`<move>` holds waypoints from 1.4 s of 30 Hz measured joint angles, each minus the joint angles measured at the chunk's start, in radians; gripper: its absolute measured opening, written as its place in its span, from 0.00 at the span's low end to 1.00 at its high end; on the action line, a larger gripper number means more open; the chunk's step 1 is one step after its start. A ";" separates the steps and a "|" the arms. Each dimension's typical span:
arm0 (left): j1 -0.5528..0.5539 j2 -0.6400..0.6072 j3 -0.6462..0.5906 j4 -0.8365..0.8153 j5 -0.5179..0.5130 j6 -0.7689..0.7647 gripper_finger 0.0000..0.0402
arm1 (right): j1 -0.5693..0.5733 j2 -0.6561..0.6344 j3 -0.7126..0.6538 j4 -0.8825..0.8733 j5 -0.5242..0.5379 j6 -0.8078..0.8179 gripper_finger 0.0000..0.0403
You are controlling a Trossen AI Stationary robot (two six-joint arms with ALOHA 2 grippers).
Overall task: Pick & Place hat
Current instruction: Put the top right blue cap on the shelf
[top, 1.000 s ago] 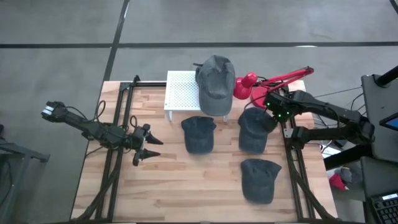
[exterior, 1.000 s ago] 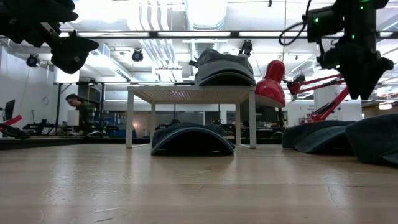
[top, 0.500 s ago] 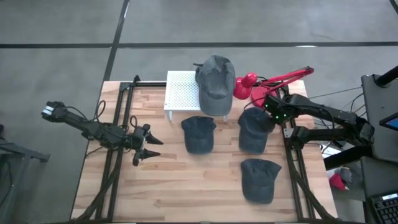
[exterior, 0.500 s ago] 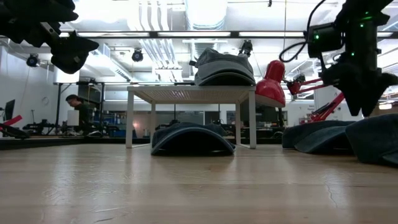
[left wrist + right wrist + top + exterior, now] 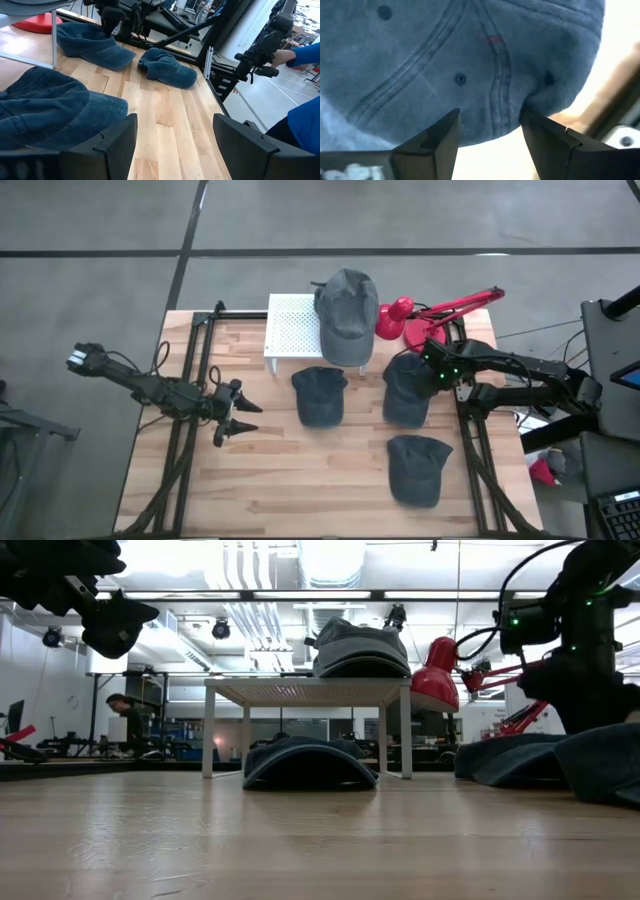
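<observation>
Several dark blue caps show in the high view. One cap (image 5: 347, 315) lies on a white perforated stand (image 5: 290, 330). Three lie crown up on the table: a middle cap (image 5: 319, 393), a right cap (image 5: 406, 390) and a near cap (image 5: 416, 468). My right gripper (image 5: 432, 370) is open, low over the right cap's crown (image 5: 470, 65), its fingers pointing down. It also shows in the low view (image 5: 590, 705). My left gripper (image 5: 232, 420) is open and empty above the table's left part (image 5: 175, 145). My right gripper comes from above with its open fingers (image 5: 427, 145) standing over the right cap's crown near its edge (image 5: 540, 100). I cannot tell whether they touch the cloth. The cap lies on the table.
A red desk lamp (image 5: 400, 320) stands at the far right, behind the right cap. Dark frame rails (image 5: 190, 400) run along the table's left and right sides. A person's blue sleeve (image 5: 300, 50) shows beyond the table's right edge. Bare wood (image 5: 300, 470) lies at the near middle.
My right gripper has gone down toward the right cap and a little toward the table's near edge, still open. The caps and my left arm have kept still.
</observation>
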 joint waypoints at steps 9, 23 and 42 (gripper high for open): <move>0.000 0.000 0.000 0.000 0.000 -0.002 0.65 | 0.028 0.000 -0.004 0.012 -0.209 0.009 0.51; 0.000 0.000 0.000 0.000 0.000 -0.002 0.65 | 0.104 -0.067 0.101 -0.079 -0.215 0.098 0.51; 0.000 0.000 0.000 0.000 0.000 0.000 0.65 | 0.031 0.073 0.144 -0.100 0.106 0.057 0.51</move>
